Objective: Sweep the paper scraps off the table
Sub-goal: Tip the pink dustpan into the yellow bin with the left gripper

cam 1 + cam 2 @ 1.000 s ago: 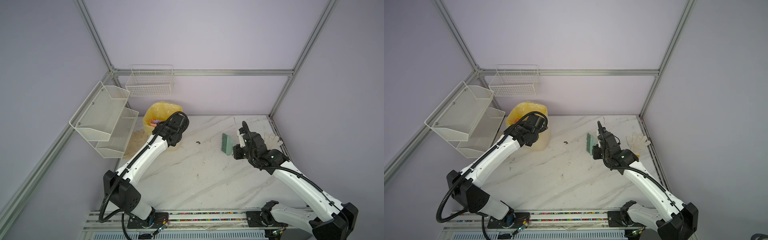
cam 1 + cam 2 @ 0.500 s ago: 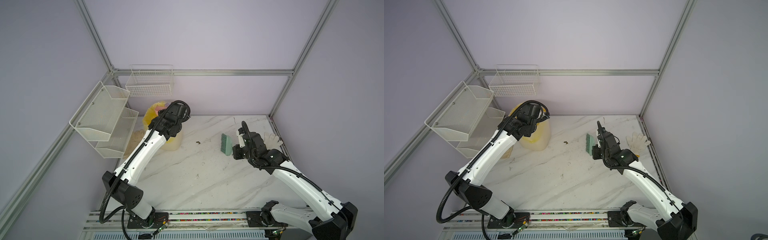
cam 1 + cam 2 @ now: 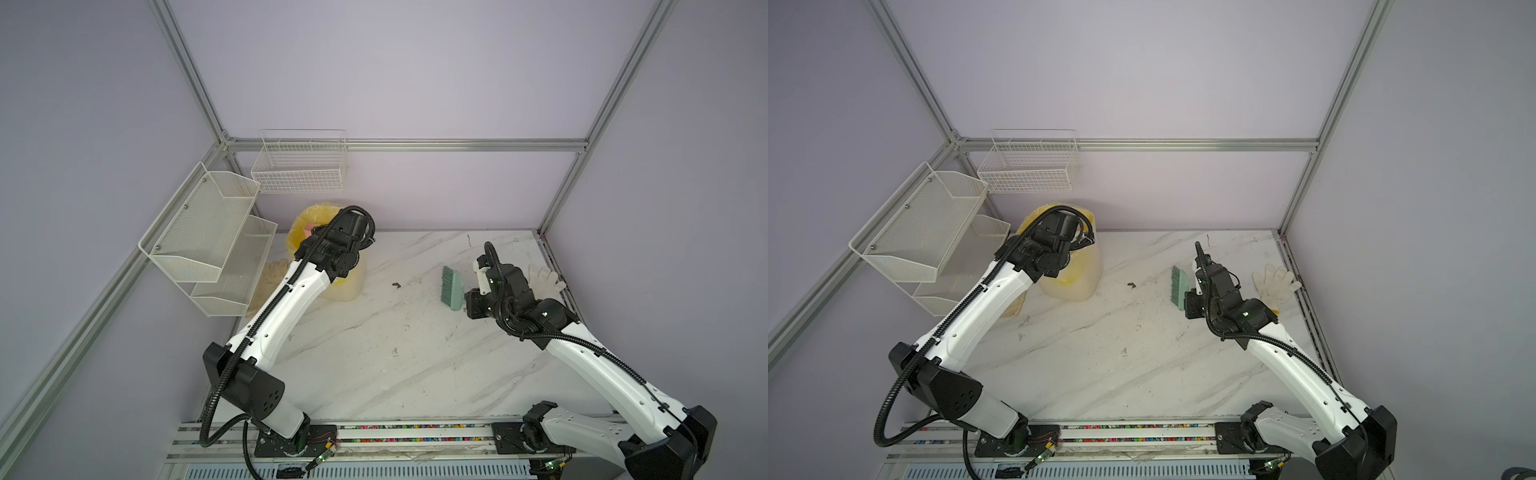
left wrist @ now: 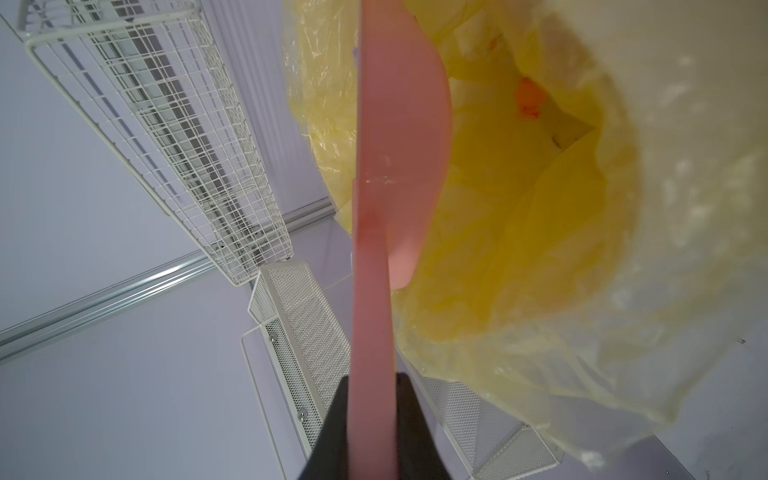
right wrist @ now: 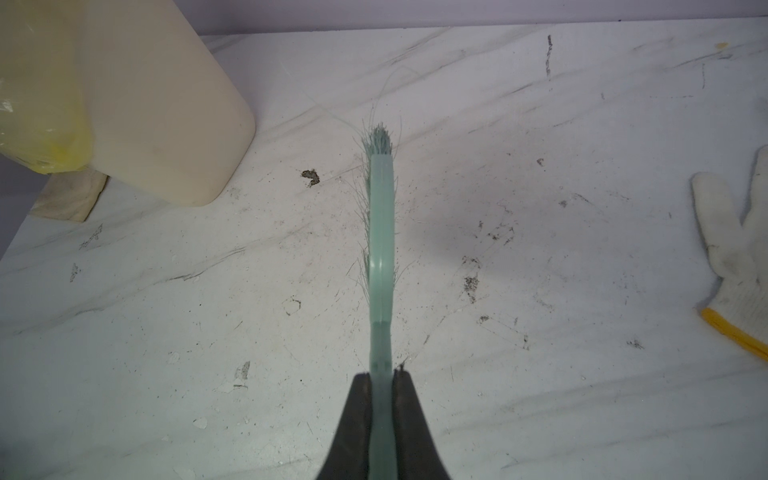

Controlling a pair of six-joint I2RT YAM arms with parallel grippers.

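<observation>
Your left gripper [image 4: 371, 380] is pinching the flat handle of the pink dustpan [image 4: 399, 124], its jaws pressed against both faces. The pan is turned on edge, with its scoop over the mouth of the bin [image 3: 347, 286]. The bin stands at the far left corner of the table [image 3: 395, 353], just below the wire shelves [image 3: 208, 241]. It is lined with a yellow bag [image 4: 519, 232], and the left wrist view shows one orange paper scrap [image 4: 528, 96] lying down inside that bag. Your right gripper [image 5: 381, 376] is clamped on the handle of the green brush [image 5: 381, 232]. The brush stands on edge over the right half of the table, and in both top views its bristles face left toward the bin. You cannot tell from these views whether the bristles touch the marble. A small dark fleck [image 5: 311, 176] lies on the table between the brush and the bin, apart from both. A white glove [image 3: 1277, 282] lies flat near the table's right edge, just beyond your right arm. A second glove [image 3: 270, 274] lies at the left edge, beside the bin and under the shelves.
</observation>
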